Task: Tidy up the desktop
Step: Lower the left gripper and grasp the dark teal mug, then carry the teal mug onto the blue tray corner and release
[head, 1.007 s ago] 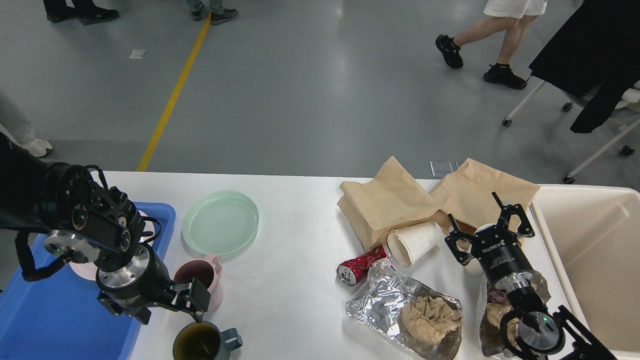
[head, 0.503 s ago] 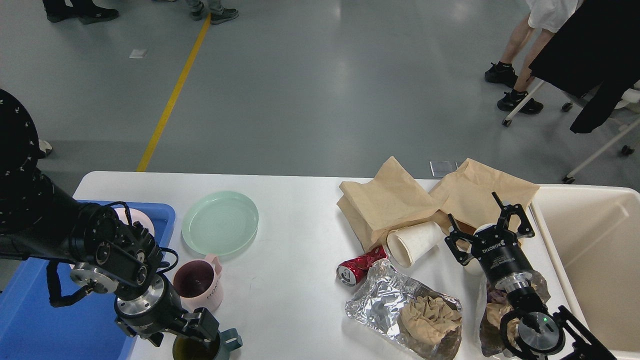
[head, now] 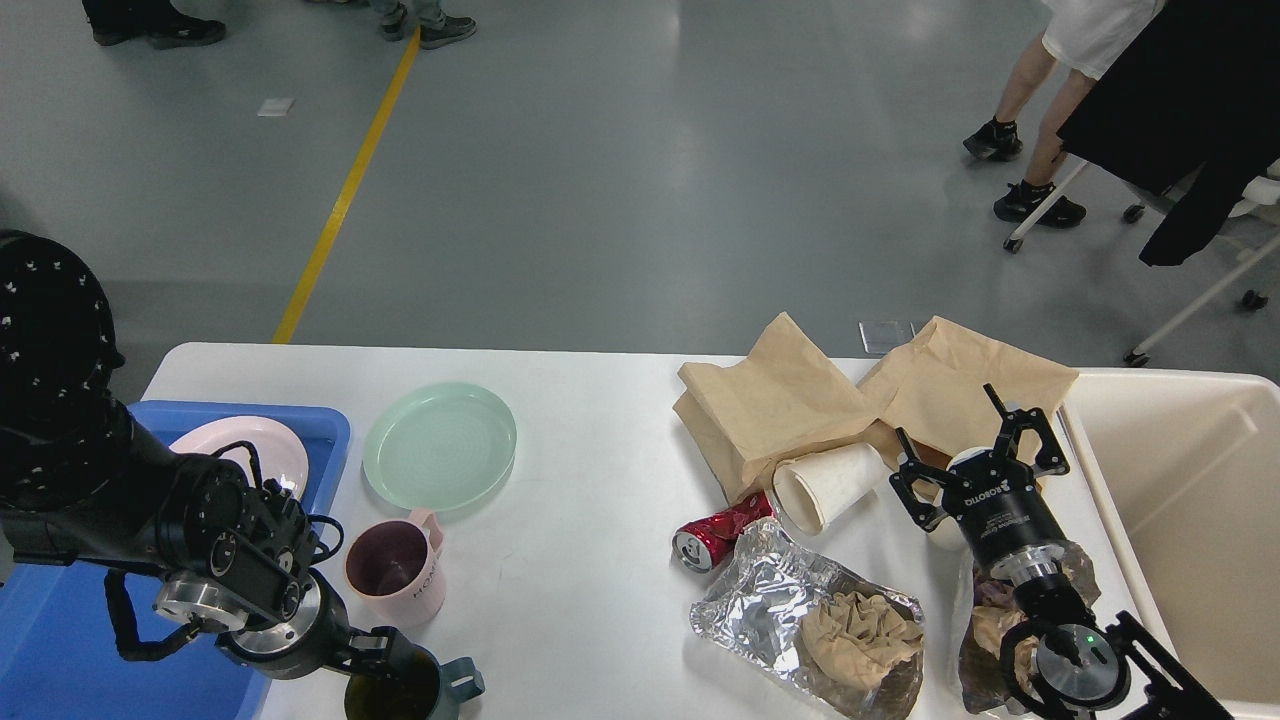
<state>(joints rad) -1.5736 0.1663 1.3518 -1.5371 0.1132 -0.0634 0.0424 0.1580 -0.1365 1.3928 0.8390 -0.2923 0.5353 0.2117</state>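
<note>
Desktop (head: pixel 590 520): white, rounded corners, fills the lower half of the view, grey floor beyond its far edge.
Left side: green plate (head: pixel 440 445) near the far edge; pink mug (head: pixel 395 570) upright just in front of it; teal mug (head: pixel 415 690) at the near edge, handle to the right.
Left gripper (head: pixel 385 655): at the teal mug's rim, seen dark and from behind; cannot tell how the jaws stand.
Tray (head: pixel 60 640): blue, at the desktop's left end, holding a pink plate (head: pixel 250 450) in its far corner.
Middle right: brown paper bags (head: pixel 850 400) lying flat near the far edge; white cup (head: pixel 825 485) on its side against them, mouth toward the viewer; red can (head: pixel 715 532) on its side touching the cup.
Near edge: foil bag (head: pixel 790 610) with crumpled brown paper in it; a second bag (head: pixel 985 620) beneath the right arm.
Right gripper (head: pixel 975 440): jaws spread apart, over a pale round thing between the bags and the bin.
Bin (head: pixel 1190 500): cream, at the right end.
</note>
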